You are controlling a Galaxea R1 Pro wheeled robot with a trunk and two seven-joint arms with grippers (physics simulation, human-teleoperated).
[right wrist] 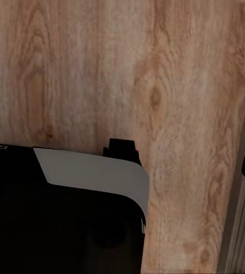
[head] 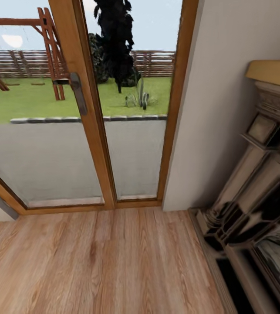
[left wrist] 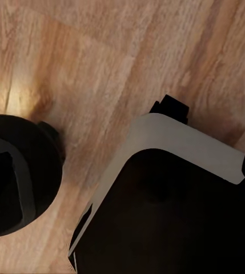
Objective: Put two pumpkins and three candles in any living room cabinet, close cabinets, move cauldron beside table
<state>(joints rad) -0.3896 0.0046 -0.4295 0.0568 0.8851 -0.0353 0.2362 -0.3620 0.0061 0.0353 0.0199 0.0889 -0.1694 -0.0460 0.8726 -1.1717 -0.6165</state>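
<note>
door: glass patio door [head: 70,131], wood frame, yard outside
floor: wood planks [head: 96,261]
right side: ornate fireplace [head: 261,196]
jaws: can't tell, either arm

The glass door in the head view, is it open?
No, the glass door is shut: its wooden frame meets the floor, and the grey handle sits flat against it.

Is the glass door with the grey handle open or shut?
Shut: the glass door sits flush in its wooden frame, its handle against the centre post.
</note>
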